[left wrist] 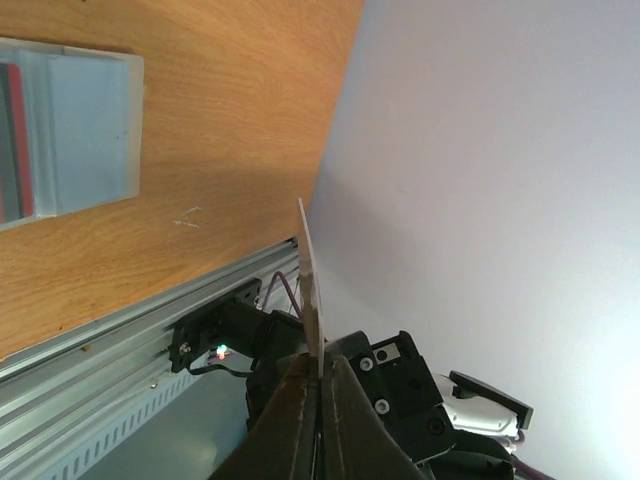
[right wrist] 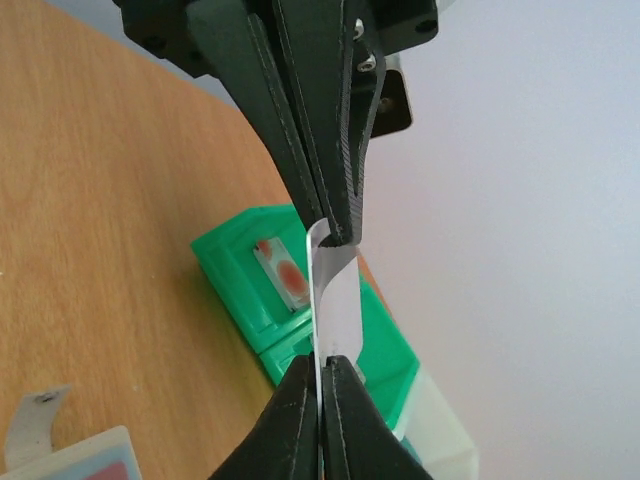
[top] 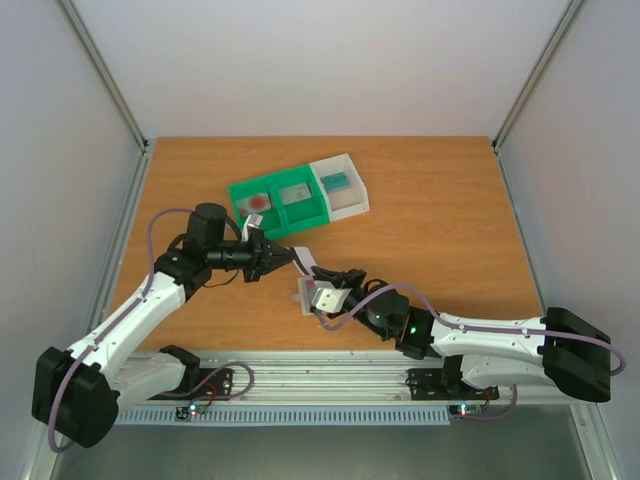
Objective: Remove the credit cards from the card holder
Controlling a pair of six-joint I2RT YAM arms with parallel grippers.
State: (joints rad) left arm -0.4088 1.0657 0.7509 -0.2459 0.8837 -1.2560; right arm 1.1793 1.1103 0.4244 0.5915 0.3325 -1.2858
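L gripper [top: 284, 255] and R gripper [right wrist: 320, 368] are both clamped tight on one thin pale card [right wrist: 335, 300]. It's held edge-on in the air btwn them and bows slightly near L's black ridged fingers [right wrist: 300, 130]. The card holder [left wrist: 80, 130], a flat translucent-beige sleeve w/ a small tab, lies on the wood table [top: 430, 230] below, a red-edged card [left wrist: 27, 150] showing inside. Further back, the green plastic tray [top: 300, 218] holds the white red-circle card [top: 257, 201] and grey card [top: 297, 195]. The teal card [top: 337, 181] sits in the white tray [top: 358, 195].

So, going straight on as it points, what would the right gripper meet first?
Most likely the left gripper, dead ahead: its shut tips pinch the far end of the card the right gripper holds.
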